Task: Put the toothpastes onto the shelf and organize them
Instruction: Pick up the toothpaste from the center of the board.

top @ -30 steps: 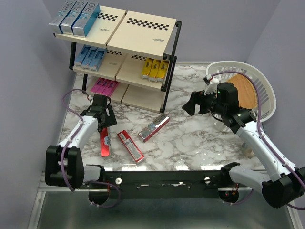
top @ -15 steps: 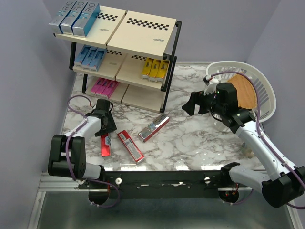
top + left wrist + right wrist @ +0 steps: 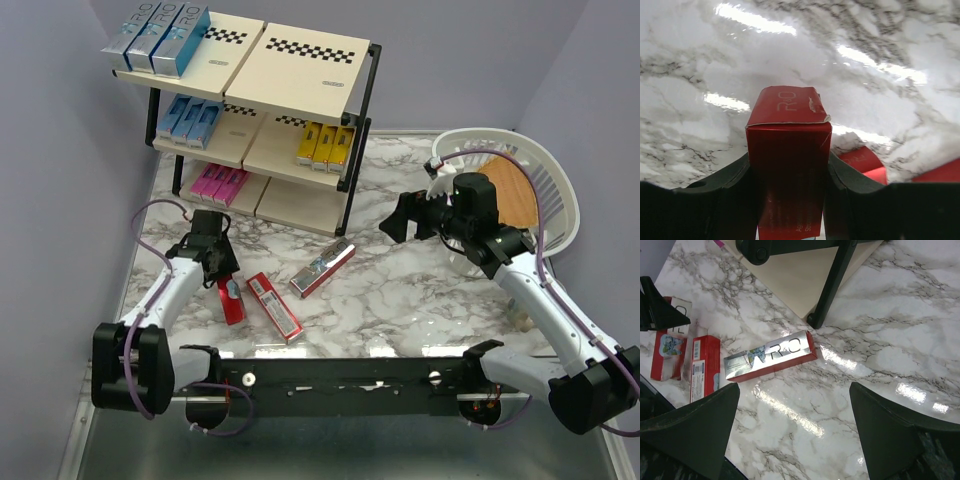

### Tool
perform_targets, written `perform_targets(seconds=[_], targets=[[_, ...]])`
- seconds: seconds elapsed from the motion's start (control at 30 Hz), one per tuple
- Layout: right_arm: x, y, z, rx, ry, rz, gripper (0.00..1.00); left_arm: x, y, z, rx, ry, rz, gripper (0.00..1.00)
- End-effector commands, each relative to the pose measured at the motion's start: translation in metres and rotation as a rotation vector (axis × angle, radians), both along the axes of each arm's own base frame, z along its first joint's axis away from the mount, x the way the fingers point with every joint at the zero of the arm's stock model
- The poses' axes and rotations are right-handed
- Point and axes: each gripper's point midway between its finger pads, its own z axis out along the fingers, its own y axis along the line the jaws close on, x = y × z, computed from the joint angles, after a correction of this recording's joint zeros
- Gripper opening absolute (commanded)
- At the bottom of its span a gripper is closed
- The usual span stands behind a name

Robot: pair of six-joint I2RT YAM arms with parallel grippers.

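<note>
Currently on the pick: my left gripper (image 3: 788,162) clamps a red toothpaste box (image 3: 788,105) at the left of the table (image 3: 400,300), short of the shelf (image 3: 300,60). Right gripper (image 3: 794,389) hangs wide open. Next, I judge: lift clear, carry to a free shelf board.

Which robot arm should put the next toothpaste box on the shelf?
Left. The left hand is closed around a red toothpaste box, close to the shelf. The right hand is open and empty, hovering farther off, near the basket.
</note>
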Motion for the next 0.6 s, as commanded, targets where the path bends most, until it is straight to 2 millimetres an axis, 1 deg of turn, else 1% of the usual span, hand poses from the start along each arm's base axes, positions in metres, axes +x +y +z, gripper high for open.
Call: perform_targets(seconds=[0.0,0.03,0.07,0.1,0.17,0.2,0.23,0.27,0.3,0.33,0.4,0.43,0.5,0.53,0.57], targets=[[-0.003,0.008,0.001,0.036,0.003,0.042,1.0,0.021,-0.03,0.054,-0.122,-0.164,-0.124,0.39],[-0.006,0.012,0.003,0.048,0.001,0.066,1.0,0.024,-0.035,0.063,-0.146,-0.195,-0.142,0.39],[-0.007,0.014,0.005,0.057,-0.002,0.081,1.0,0.027,-0.041,0.076,-0.165,-0.236,-0.17,0.39],[-0.009,0.017,0.006,0.068,-0.002,0.098,1.0,0.029,-0.052,0.089,-0.21,-0.272,-0.211,0.39],[-0.015,0.025,0.011,0.102,-0.001,0.155,1.0,0.035,-0.066,0.114,-0.26,-0.36,-0.25,0.39],[-0.016,0.028,0.012,0.112,0.0,0.176,1.0,0.034,-0.08,0.128,-0.307,-0.394,-0.299,0.39],[-0.021,0.034,0.017,0.134,-0.004,0.217,1.0,0.038,-0.089,0.141,-0.332,-0.446,-0.329,0.39],[-0.023,0.037,0.017,0.146,0.004,0.238,1.0,0.037,-0.097,0.153,-0.361,-0.484,-0.362,0.39],[-0.025,0.039,0.018,0.157,0.006,0.258,1.0,0.034,-0.111,0.161,-0.396,-0.504,-0.399,0.38],[-0.029,0.044,0.022,0.18,0.003,0.296,1.0,0.035,-0.121,0.173,-0.429,-0.549,-0.433,0.38],[-0.033,0.049,0.022,0.203,0.019,0.331,1.0,0.031,-0.137,0.186,-0.48,-0.585,-0.479,0.38],[-0.038,0.053,0.026,0.224,0.019,0.373,1.0,0.029,-0.15,0.197,-0.513,-0.623,-0.525,0.38],[-0.041,0.058,0.025,0.247,0.04,0.405,1.0,0.025,-0.167,0.203,-0.564,-0.641,-0.571,0.38],[-0.045,0.062,0.027,0.267,0.044,0.439,1.0,0.026,-0.176,0.216,-0.599,-0.69,-0.595,0.38],[-0.047,0.063,0.028,0.281,0.056,0.45,1.0,0.019,-0.192,0.216,-0.635,-0.68,-0.648,0.39]])
